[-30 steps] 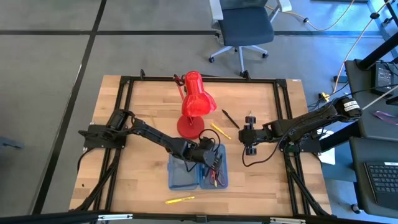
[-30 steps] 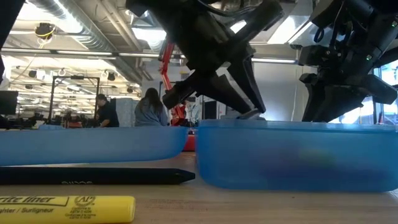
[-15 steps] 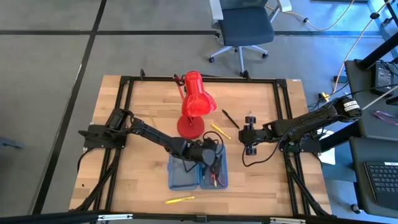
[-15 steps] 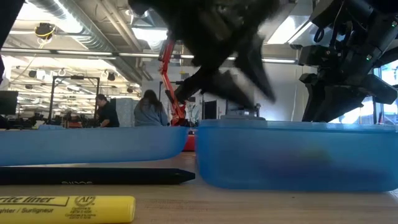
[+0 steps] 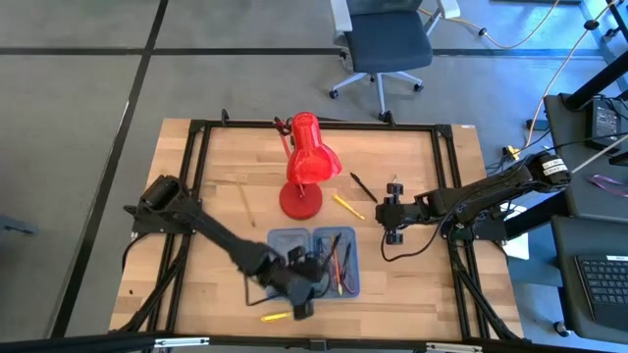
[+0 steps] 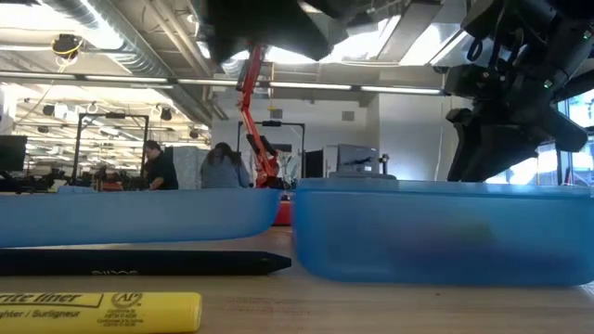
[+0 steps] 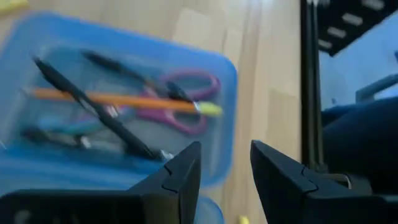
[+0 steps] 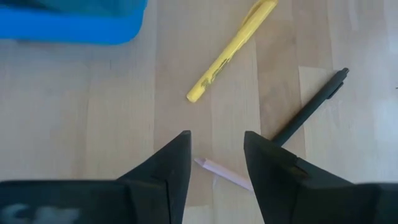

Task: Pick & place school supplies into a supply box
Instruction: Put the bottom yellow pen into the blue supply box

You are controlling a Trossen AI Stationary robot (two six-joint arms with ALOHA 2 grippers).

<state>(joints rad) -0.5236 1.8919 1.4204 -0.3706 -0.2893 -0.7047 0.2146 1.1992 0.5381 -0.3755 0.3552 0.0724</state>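
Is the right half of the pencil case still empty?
No. The pencil case's right half holds purple scissors, an orange pencil and a black pen, seen in the left wrist view.

Translucent blue plastic supply box [image 5: 291, 241], pale matt wood table [image 5: 226, 167], glossy red lamp [image 5: 310, 157]

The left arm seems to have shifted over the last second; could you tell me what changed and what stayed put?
The left gripper has pulled back from over the supply box toward the table's near edge, by the yellow highlighter; its fingers, empty, now stand apart. The pens and purple scissors lie in the box. The right gripper, the red lamp and the loose pens have not moved.
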